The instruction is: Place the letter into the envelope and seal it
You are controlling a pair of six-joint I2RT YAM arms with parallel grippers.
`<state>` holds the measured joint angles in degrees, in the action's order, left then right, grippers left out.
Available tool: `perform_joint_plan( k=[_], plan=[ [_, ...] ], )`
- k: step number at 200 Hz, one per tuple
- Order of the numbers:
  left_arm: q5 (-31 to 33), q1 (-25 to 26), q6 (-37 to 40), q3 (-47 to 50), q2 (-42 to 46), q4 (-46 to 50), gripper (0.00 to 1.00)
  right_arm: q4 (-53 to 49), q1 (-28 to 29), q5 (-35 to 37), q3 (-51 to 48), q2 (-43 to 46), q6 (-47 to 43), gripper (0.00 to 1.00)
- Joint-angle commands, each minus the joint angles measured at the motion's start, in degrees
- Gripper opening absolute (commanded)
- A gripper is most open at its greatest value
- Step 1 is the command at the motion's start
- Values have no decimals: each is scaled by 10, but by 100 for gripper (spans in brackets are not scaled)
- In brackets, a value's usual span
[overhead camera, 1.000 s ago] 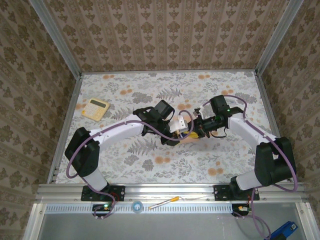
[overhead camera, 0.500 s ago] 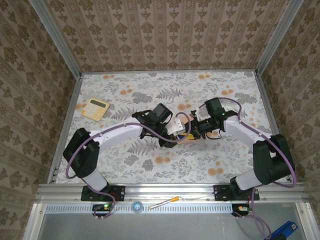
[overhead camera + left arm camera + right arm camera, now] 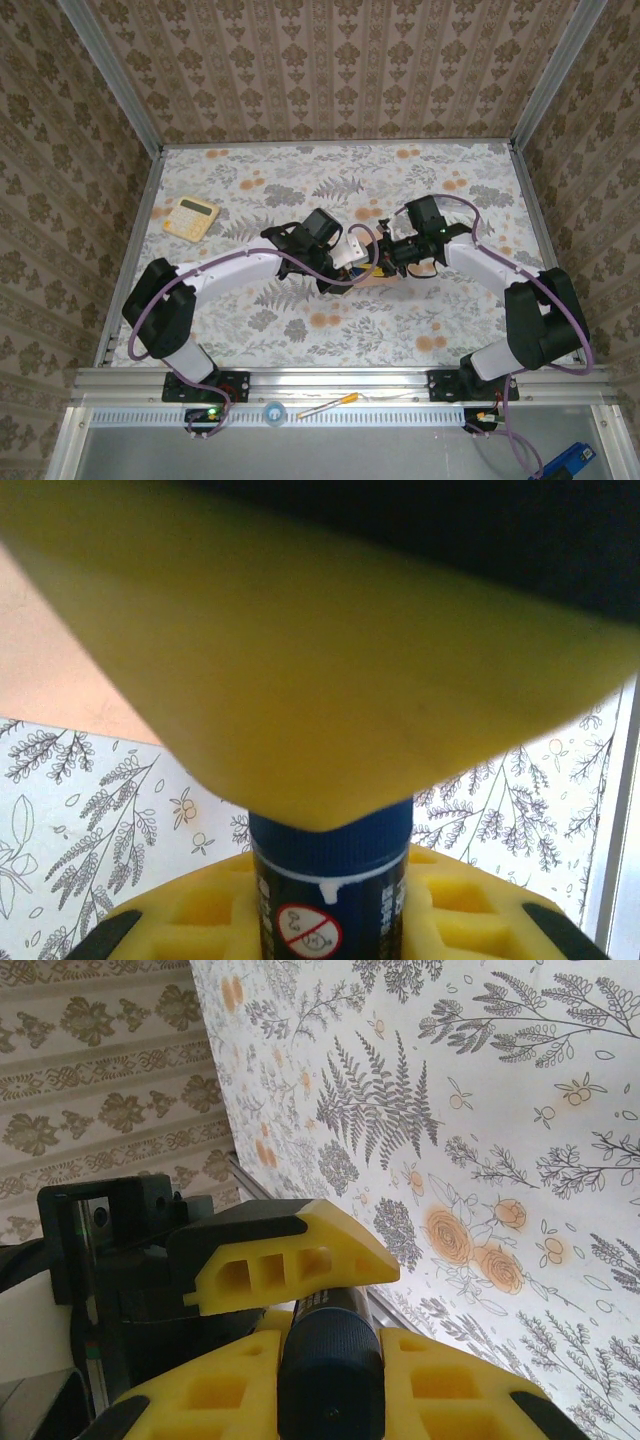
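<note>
A dark blue glue stick (image 3: 330, 880) hangs between both grippers above the middle of the table. My left gripper (image 3: 330, 865) (image 3: 352, 268) is shut on its labelled body. My right gripper (image 3: 332, 1385) (image 3: 386, 260) is shut on its ribbed dark cap (image 3: 330, 1360), facing the left one. A salmon-pink paper (image 3: 55, 670) (image 3: 374, 279) lies on the floral cloth under the grippers, mostly hidden. I cannot tell whether it is the envelope or the letter.
A yellow calculator (image 3: 191, 215) lies at the back left of the table. On the near rail lie a pen (image 3: 327, 405) and a small blue round thing (image 3: 274, 411). Aluminium frame posts and wallpapered walls close in the table on three sides.
Both wrists have drifted a little to the left, still joined on the glue stick. The right arm has pushed in towards the left one.
</note>
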<state>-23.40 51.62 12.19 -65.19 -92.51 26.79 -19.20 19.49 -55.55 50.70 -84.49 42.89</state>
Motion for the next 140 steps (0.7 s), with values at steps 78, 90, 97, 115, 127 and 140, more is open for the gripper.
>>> perform_joint_plan(
  k=[78,90,97,115,127,140],
  plan=[
    [-31,8,3,-34,20,-187,0,85,98,-60,-16,-22,61,20],
    [-29,7,2,-32,21,-189,0,91,102,-59,-16,-24,66,20],
    [-28,7,1,-29,23,-192,0,96,104,-58,-17,-24,70,20],
    [-25,6,-1,-25,28,-197,0,105,110,-56,-17,-28,76,19],
    [-25,4,-3,-22,31,-201,0,106,112,-55,-17,-30,76,19],
    [-25,3,-3,-20,33,-201,0,105,112,-52,-19,-30,75,19]
  ],
)
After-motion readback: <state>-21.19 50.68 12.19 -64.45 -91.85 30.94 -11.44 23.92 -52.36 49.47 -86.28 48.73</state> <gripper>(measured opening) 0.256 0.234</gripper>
